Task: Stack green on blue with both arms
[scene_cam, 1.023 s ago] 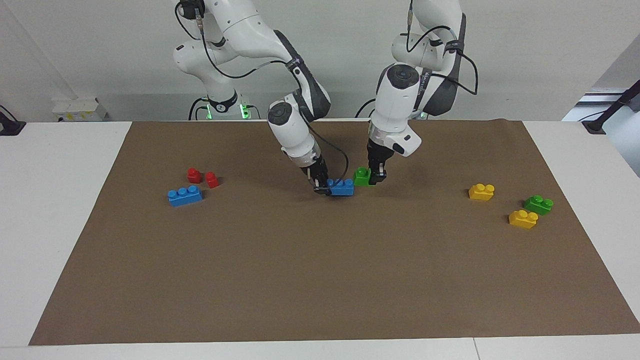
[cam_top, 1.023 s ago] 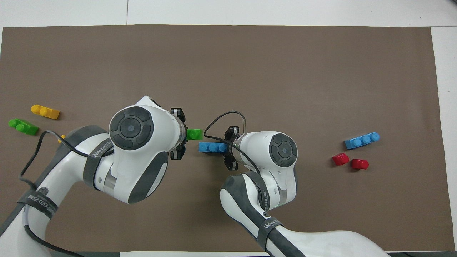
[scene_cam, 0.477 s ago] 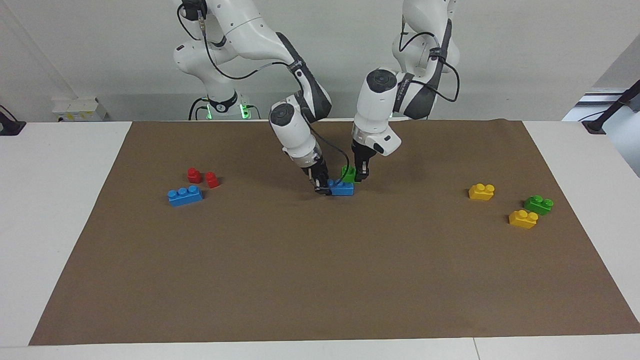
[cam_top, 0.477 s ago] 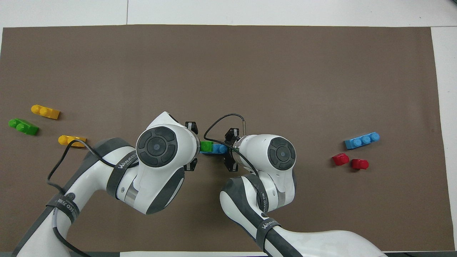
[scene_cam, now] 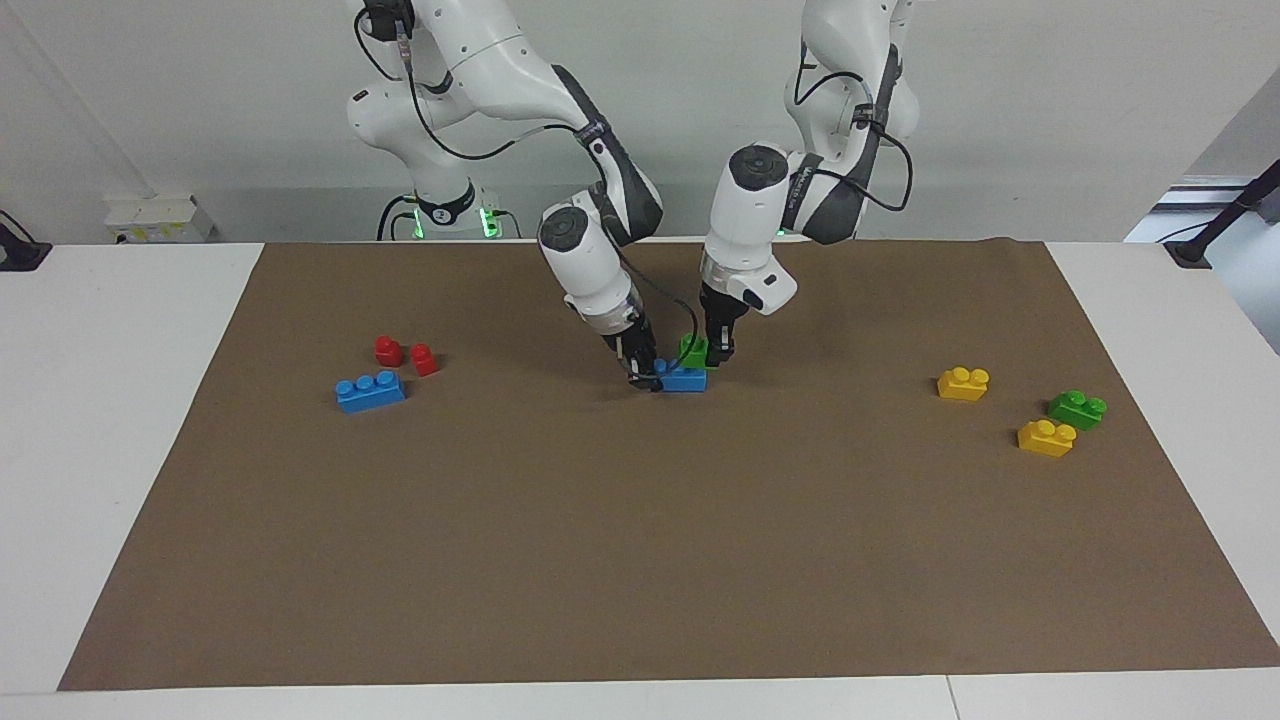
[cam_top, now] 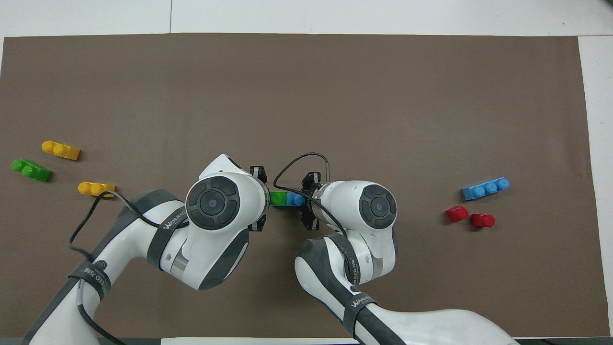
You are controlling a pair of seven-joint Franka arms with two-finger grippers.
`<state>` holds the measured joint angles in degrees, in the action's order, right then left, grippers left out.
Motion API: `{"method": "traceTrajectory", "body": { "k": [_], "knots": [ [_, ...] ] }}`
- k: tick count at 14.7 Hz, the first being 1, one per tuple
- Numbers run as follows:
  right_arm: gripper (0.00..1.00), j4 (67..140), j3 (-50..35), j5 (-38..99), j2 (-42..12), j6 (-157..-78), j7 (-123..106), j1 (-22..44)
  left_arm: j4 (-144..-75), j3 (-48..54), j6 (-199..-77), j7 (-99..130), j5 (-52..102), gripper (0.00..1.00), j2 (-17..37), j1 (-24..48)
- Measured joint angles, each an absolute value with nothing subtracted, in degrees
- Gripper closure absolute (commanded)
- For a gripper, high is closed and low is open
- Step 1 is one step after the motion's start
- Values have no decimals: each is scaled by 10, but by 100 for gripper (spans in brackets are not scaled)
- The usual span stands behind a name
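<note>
Two bricks are being brought together at the middle of the mat [scene_cam: 640, 560], and we judge the step in hand to be the seating of green [scene_cam: 693, 351] on blue [scene_cam: 686, 379]. Our left gripper [scene_cam: 716, 356] holds green, fingers clamped on its end toward the left arm's side. In the facing view green is over the end of blue toward the left arm; whether its underside is pressed home on the studs we cannot tell. Our right gripper [scene_cam: 644, 377] is down at the end of blue toward the right arm, fingers closed on it, steadying it on the mat.

Next, by our reading, comes a straight downward press from the left arm while the right keeps blue from sliding or tipping. Green is over only part of blue, so an off-centre push could lever the free end up. Release should wait until the bricks lock.

Containers: we see none, and nothing lies in anything.

Toward the right arm's end of the counter lie a second blue brick [scene_cam: 370, 391] and two red pieces [scene_cam: 405, 355], the reds slightly nearer to the robots. Toward the left arm's end lie two yellow bricks [scene_cam: 963, 383] and a spare green brick [scene_cam: 1077, 409].
</note>
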<state>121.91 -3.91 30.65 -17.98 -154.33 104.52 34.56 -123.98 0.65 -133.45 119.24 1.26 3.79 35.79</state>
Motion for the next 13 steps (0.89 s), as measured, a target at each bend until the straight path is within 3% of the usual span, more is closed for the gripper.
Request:
{"method": "traceTrajectory", "body": {
  "k": [13],
  "knots": [
    [100, 1219, -39, 307, -180, -1544, 1043, 346, -1249, 7, -1360, 1252, -34, 100, 48, 374]
  ]
}}
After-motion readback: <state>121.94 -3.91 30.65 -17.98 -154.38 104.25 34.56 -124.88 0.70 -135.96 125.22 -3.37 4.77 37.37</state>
